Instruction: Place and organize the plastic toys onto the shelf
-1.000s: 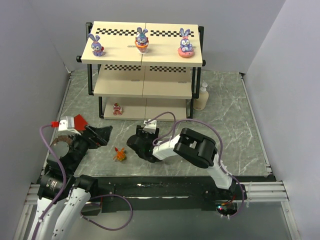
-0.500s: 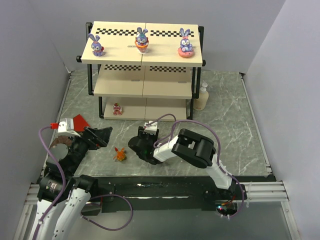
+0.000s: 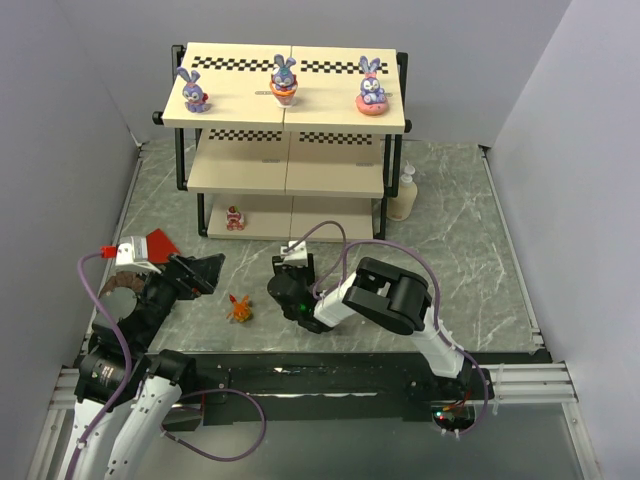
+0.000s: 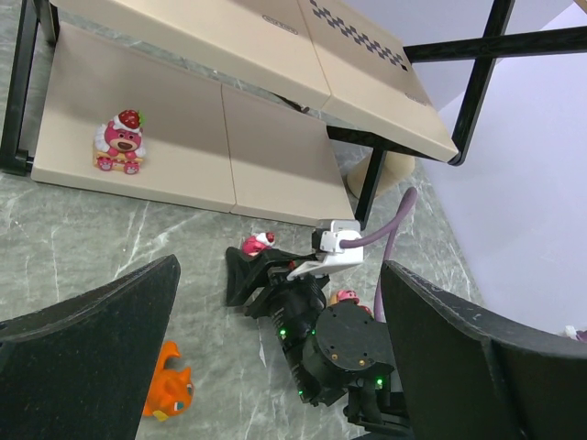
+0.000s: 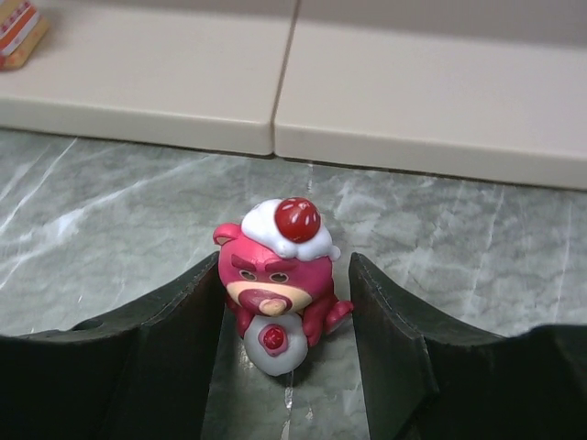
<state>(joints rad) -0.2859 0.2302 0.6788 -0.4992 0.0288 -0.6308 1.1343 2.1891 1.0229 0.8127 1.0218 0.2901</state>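
Note:
The shelf (image 3: 250, 117) stands at the back with three purple-blue bunnies (image 3: 283, 79) on its top board. A red-pink figure (image 3: 235, 217) sits on the bottom board, also in the left wrist view (image 4: 120, 140). My right gripper (image 5: 284, 266) is low on the table in front of the shelf (image 3: 284, 266), jaws closed on a second red-pink figure (image 5: 275, 280) that stands on the table. A third red-pink figure (image 4: 345, 297) lies beside the right wrist. The orange spiky creature (image 3: 239, 308) lies on the table. My left gripper (image 3: 203, 271) is open and empty. The winged toy is out of view.
A red block (image 3: 160, 243) lies by the left arm. A cream pump bottle (image 3: 404, 195) stands at the shelf's right leg. The grey marble table (image 3: 470, 250) is walled on three sides.
My right gripper has shifted a little to the right and turned toward the shelf. The left arm and the toys have not moved.

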